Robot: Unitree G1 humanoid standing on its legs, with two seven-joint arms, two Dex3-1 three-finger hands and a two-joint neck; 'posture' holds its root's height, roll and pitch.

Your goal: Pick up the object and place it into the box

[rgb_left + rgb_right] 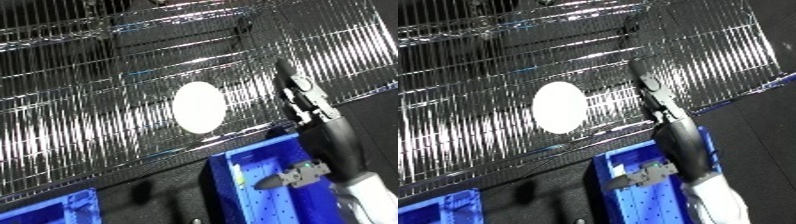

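Chrome wire shelving (pixel 98 115) fills most of the scene, its bars glaring under the light, and on it lies the object, a white oval disc (pixel 198 107), flat on the wires with nothing touching it. Below the disc and toward the robot sits the blue bin (pixel 258 200), its open mouth showing a perforated floor; a second blue bin corner (pixel 44 212) shows well to the left of that one.

Only the right hand (pixel 649 90) is in view. Its forearm rises over the blue bin and the black fingers reach out straight and together over the shelf, just to the right of the disc and apart from it. Nothing is held or pinched. The left hand does not show at all.

By my reading, the step in hand is the approach to the pick: the disc is not yet grasped and the bin has received nothing. The next move calls for bringing the fingers leftward to the disc's edge and getting the thumb and fingers around or under it, which may be awkward since it lies flat on open wires. Then comes a short carry down to the bin.
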